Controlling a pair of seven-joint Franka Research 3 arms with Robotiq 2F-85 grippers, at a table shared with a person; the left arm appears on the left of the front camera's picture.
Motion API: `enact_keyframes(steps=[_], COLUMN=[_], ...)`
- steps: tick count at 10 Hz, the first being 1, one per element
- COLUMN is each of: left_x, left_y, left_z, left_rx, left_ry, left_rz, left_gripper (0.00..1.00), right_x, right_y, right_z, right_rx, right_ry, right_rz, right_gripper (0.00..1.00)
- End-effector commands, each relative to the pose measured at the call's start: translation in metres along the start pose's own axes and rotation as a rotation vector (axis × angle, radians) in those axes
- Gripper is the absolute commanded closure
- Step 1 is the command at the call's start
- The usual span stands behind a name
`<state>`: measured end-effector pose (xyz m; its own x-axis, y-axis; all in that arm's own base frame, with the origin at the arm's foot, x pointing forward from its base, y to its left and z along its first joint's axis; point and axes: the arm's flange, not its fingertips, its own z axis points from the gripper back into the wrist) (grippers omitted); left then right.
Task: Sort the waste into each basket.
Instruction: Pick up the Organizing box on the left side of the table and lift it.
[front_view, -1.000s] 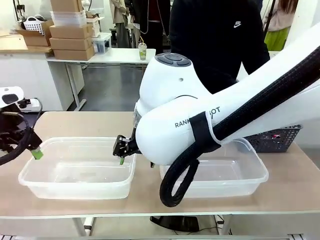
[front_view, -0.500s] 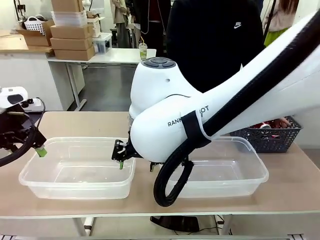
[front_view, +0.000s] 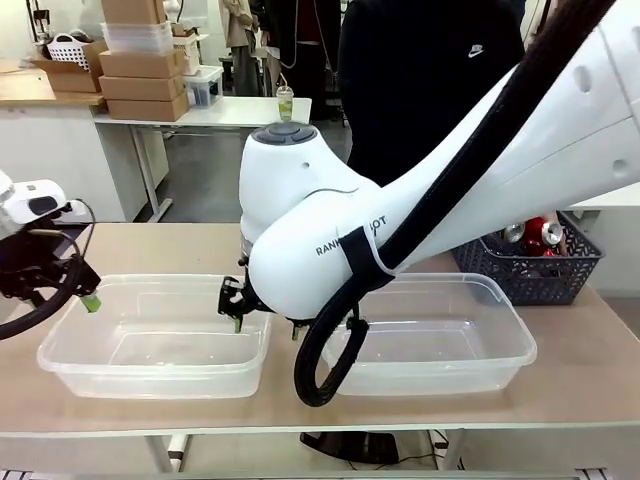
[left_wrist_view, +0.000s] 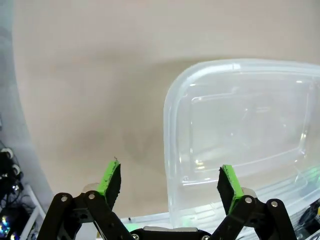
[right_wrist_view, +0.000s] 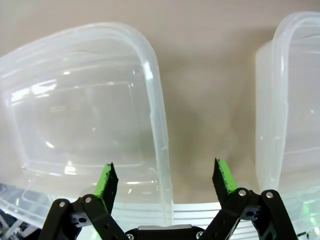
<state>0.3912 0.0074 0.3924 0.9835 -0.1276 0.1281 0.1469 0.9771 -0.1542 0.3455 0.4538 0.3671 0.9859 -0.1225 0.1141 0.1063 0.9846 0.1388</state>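
Note:
Two clear plastic baskets stand side by side on the table, both with nothing in them: the left basket (front_view: 60, 350) and the right basket (front_view: 500, 350). The waste (front_view: 540, 232), red and silver cans, lies in a dark mesh crate at the far right. My left gripper (front_view: 88, 300) (left_wrist_view: 170, 185) hangs open over the left basket's outer corner rim (left_wrist_view: 167, 125). My right gripper (front_view: 237, 318) (right_wrist_view: 165, 177) stands open astride the left basket's inner rim (right_wrist_view: 157, 115), with the right basket's wall (right_wrist_view: 265, 100) just beside it.
The dark mesh crate (front_view: 500, 275) sits behind the right basket. My right arm's bulky white body (front_view: 330, 240) spans the table's middle. A person in a black top (front_view: 430, 80) stands at the far side. Bare tabletop (front_view: 160, 245) lies behind the left basket.
My right arm has swung left, uncovering the mesh crate and its cans. My left gripper has shifted a little right toward the left basket's corner.

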Motion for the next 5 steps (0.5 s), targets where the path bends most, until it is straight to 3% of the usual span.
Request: enact_keyframes(steps=[1,2,3,4,5], left_x=[-0.020,-0.021,-0.021,-0.023,-0.023], left_y=[-0.009,-0.013,-0.017,-0.019,-0.020], left_z=[-0.017,-0.018,-0.021,-0.022,-0.024], left_rx=[0.056,0.049,0.061,0.057,0.054], left_ry=[-0.017,-0.018,0.017,0.032,0.032], left_rz=[0.033,0.033,0.043,0.023,0.021], left_gripper=[0.60,0.60,1.00,0.64,1.00], right_x=[-0.003,-0.004,-0.005,-0.006,-0.006], right_y=[0.011,0.009,0.008,0.008,0.007], right_z=[-0.004,-0.003,0.000,0.000,0.000], right_rx=[-0.034,-0.039,-0.039,-0.041,-0.046], right_ry=[-0.029,-0.051,-0.067,-0.070,-0.065], right_rz=[-0.023,-0.041,-0.043,-0.045,-0.045], right_gripper=[0.59,0.62,1.00,1.00,1.00])
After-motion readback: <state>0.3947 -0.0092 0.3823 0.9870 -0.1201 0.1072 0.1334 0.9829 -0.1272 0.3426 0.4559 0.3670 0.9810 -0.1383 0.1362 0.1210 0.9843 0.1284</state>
